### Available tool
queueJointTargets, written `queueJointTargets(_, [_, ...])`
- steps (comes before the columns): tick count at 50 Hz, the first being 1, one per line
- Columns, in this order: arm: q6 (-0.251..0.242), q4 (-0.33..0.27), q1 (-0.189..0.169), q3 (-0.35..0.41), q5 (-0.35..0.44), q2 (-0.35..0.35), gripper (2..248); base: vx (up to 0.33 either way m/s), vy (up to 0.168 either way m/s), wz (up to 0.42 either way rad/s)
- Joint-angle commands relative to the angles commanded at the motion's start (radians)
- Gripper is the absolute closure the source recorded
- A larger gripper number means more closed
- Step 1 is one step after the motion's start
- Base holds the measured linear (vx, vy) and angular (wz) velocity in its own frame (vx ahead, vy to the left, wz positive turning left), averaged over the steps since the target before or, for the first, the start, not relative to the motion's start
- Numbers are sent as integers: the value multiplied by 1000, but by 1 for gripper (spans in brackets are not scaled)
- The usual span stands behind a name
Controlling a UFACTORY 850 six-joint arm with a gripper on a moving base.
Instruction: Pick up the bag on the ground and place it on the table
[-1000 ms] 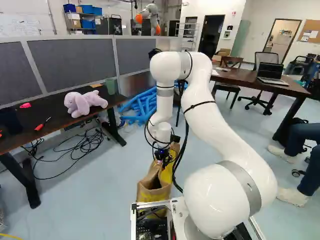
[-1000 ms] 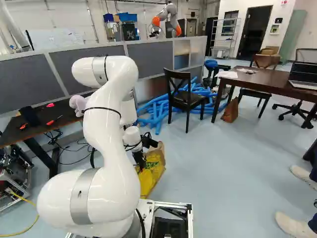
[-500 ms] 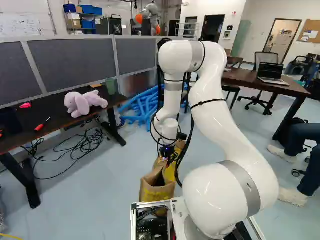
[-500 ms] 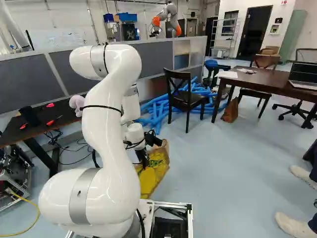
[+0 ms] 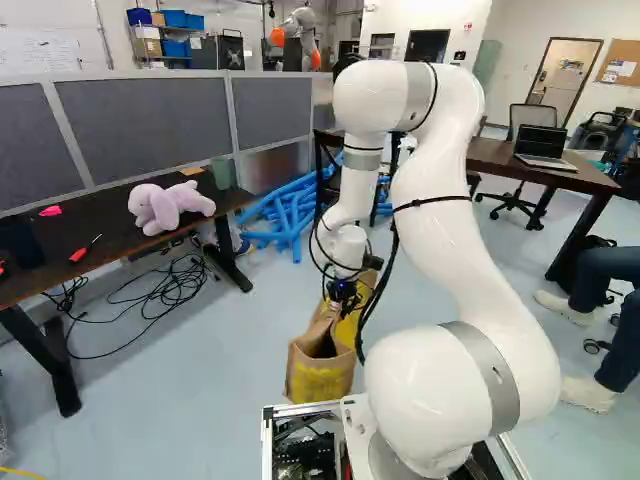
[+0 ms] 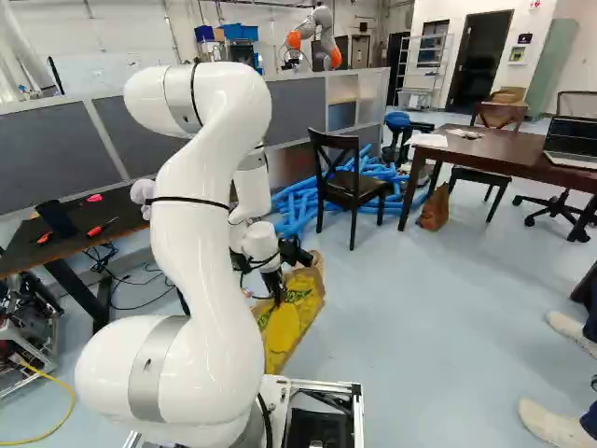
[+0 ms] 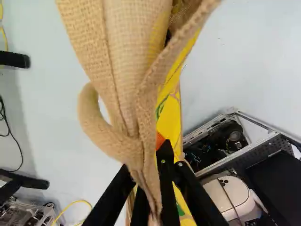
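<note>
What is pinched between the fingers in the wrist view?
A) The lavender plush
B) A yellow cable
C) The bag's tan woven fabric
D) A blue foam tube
C: the bag's tan weave narrows down and runs between the black fingers.

The arm (image 5: 465,255) is glossy white and rounded, with grey bands (image 5: 492,372) round its joints and thin black straps (image 5: 432,201). Loose black cables (image 5: 378,291) loop near the wrist (image 5: 349,248). The end effector (image 6: 277,291) is black, with small bright screws (image 7: 180,164). Silvery rails (image 6: 322,383) frame the base (image 5: 308,455).
</note>
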Motion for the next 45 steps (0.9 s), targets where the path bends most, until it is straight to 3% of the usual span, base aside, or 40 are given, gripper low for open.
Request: queueJointTargets(45, [0,0,-34,47,-186,189,228,0,0,0])
